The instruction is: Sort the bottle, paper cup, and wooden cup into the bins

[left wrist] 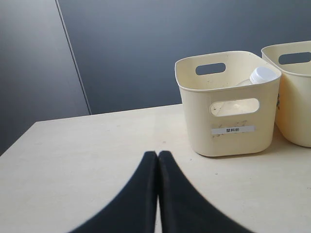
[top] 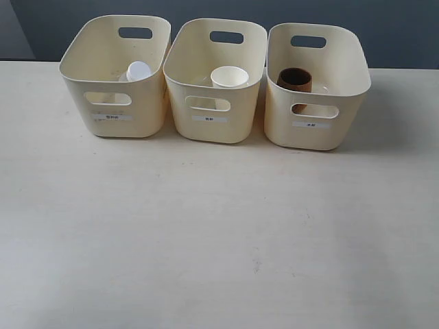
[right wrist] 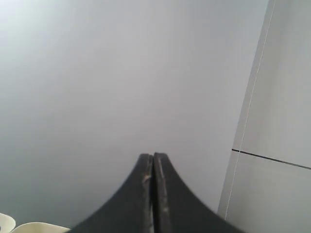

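Three cream bins stand in a row at the back of the table. The left bin (top: pixel 115 75) (left wrist: pixel 228 104) holds the bottle (top: pixel 137 71) (left wrist: pixel 261 76), of which mainly the white cap shows. The paper cup (top: pixel 229 77) stands upright in the middle bin (top: pixel 215 82). Inside the right bin (top: pixel 317 88) stands the wooden cup (top: pixel 295 79). My left gripper (left wrist: pixel 158 154) is shut and empty, well above the table in front of the left bin. My right gripper (right wrist: pixel 153 156) is shut and empty, pointing at a grey wall. Neither gripper shows in the exterior view.
The light wooden table (top: pixel 219 233) stretches in front of the bins. A dark wall (left wrist: pixel 146 48) rises behind the table. The middle bin's edge (left wrist: pixel 294 92) shows in the left wrist view. Cream bin rims (right wrist: pixel 34 227) peek into the right wrist view.
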Robot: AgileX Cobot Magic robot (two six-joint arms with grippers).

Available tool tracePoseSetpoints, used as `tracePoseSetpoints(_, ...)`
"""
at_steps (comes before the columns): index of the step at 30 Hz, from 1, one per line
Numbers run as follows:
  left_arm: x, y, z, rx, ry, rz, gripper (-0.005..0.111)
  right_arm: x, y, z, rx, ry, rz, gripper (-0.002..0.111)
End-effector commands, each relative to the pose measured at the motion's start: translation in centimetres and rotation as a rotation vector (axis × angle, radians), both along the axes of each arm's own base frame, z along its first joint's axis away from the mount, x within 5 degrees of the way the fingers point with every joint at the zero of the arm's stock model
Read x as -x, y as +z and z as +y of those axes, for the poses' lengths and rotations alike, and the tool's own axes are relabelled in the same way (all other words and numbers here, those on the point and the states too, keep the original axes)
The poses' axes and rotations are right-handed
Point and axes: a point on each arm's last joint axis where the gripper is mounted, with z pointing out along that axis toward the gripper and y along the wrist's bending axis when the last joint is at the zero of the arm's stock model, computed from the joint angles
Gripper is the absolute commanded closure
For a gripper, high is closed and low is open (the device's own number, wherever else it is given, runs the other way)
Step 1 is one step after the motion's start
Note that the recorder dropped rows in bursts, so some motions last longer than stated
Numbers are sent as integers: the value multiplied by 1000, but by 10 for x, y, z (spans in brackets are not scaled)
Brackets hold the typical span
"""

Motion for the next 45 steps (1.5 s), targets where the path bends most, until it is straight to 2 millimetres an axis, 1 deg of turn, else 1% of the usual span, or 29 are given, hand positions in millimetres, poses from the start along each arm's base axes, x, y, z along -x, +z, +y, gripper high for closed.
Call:
tracePoseSetpoints(1, 0, 0, 0, 1, 1, -8, 107, 10, -18, 1, -49, 15, -65, 109)
tracePoseSetpoints(6, 0, 0, 0, 1, 1, -8, 107, 22, -26, 2, -116, 44, -89, 109)
tracePoseSetpoints(12, 0, 0, 0, 1, 1, -8, 107, 33, -27, 2, -123, 50, -128, 109)
tracePoseSetpoints(45, 0, 0, 0, 1, 1, -8, 107, 33, -26, 2, -136, 59, -131, 109)
